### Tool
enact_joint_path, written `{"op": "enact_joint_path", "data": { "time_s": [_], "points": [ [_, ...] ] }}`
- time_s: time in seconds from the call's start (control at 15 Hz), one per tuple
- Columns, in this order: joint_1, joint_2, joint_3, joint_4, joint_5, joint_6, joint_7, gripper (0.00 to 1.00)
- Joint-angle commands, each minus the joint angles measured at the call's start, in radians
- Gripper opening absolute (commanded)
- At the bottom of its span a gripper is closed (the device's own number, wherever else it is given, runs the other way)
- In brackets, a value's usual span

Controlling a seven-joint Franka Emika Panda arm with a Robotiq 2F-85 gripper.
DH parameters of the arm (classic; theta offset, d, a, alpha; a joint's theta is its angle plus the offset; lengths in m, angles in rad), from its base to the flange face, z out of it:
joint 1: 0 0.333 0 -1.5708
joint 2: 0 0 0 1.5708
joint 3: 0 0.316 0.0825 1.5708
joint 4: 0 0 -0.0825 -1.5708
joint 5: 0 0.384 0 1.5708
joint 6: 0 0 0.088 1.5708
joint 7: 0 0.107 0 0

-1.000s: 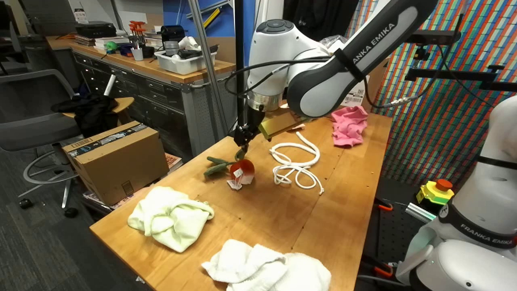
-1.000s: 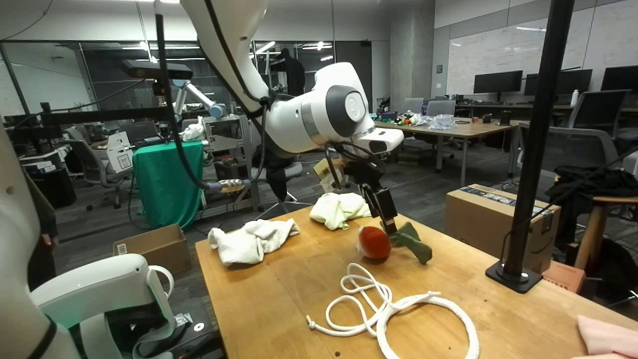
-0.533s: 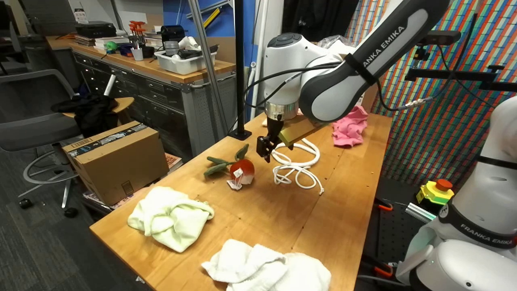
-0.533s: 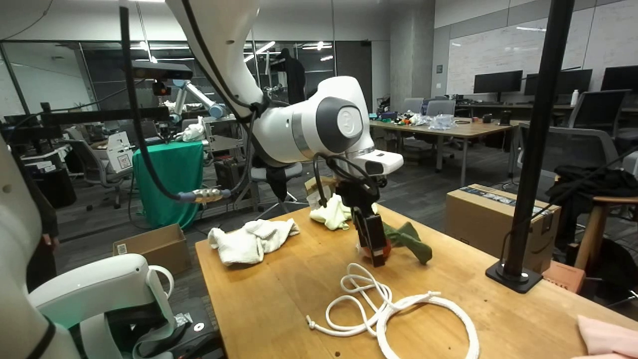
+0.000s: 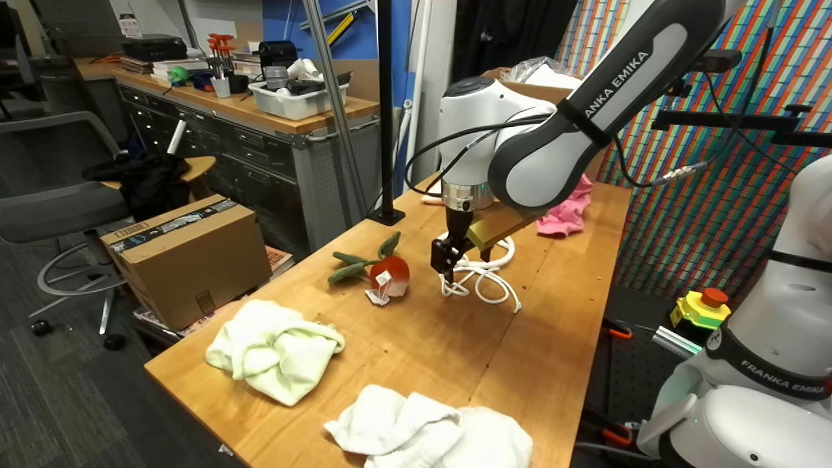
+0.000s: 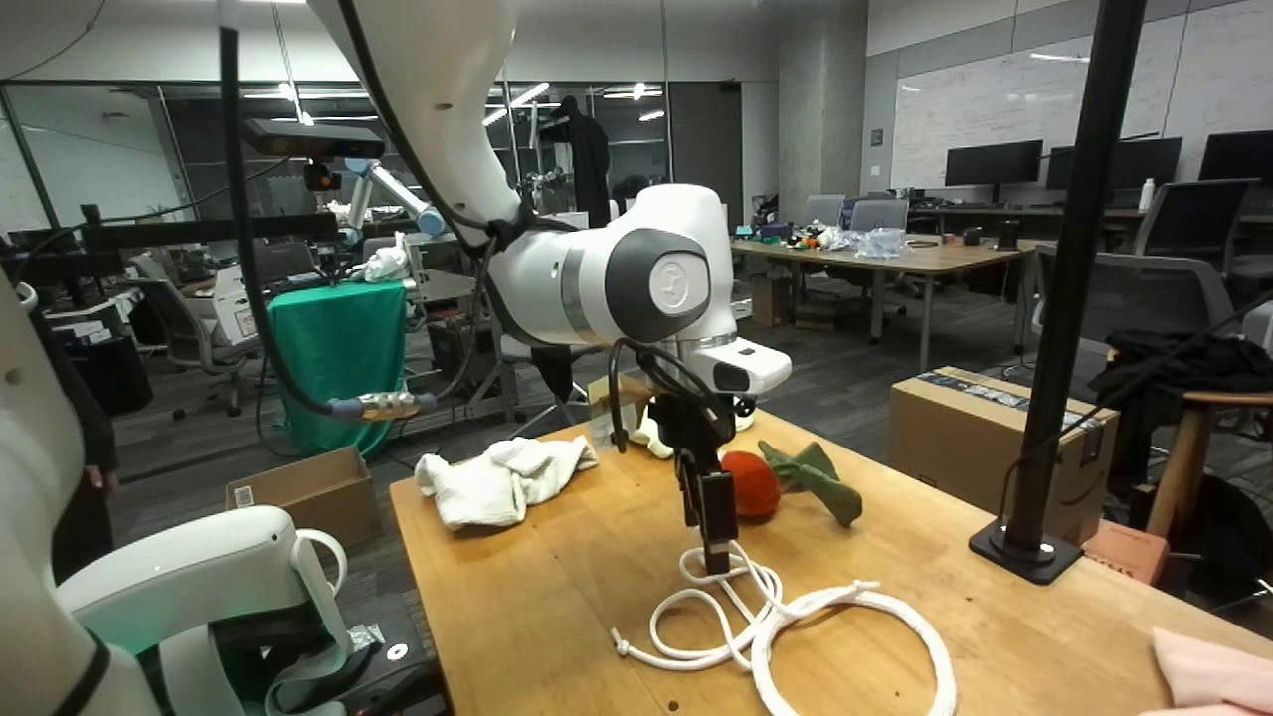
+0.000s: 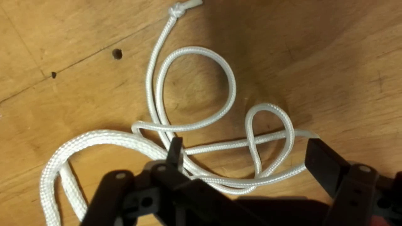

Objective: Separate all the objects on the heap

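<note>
Wrist view: the gripper (image 7: 245,149) hangs low, its two fingers (image 7: 326,166) standing wide apart over loops of thin white cord (image 7: 193,50); a small loop lies in the gap between them, and one finger covers part of the cord. Whether either finger touches it I cannot tell. The cord, knotted at its end, runs in loose curls on the wooden table (image 7: 345,78) and meets a thicker white cord (image 7: 106,136) that bends round close beside it, the two overlapping. In an exterior view the red-and-green toy (image 5: 388,265) lies near the gripper yet apart from it, red body toward the gripper, green leaf shapes spreading away. Past the toy is a pale green cloth (image 5: 279,354), bunched and folded over itself; a crumpled white cloth (image 5: 432,429) lies apart from it, near the table's corner. Beyond the cords a bright pink cloth (image 5: 565,214) sits partly behind the arm (image 5: 552,156). A pale pink cloth (image 6: 1218,676) shows at the border of an exterior view, cut off there. A black post (image 5: 386,130) stands at the table's edge; a cardboard box (image 5: 195,266) sits off the table in both exterior views.
</note>
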Motion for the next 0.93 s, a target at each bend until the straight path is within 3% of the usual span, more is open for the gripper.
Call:
{"op": "enact_joint_path", "data": {
  "time_s": [0.0,0.87],
  "points": [
    [0.004,-0.022,0.009,-0.019,0.059,-0.007,-0.054,1.0],
    [-0.004,-0.007,0.0,-0.035,0.089,-0.009,-0.08,1.0]
  ]
}}
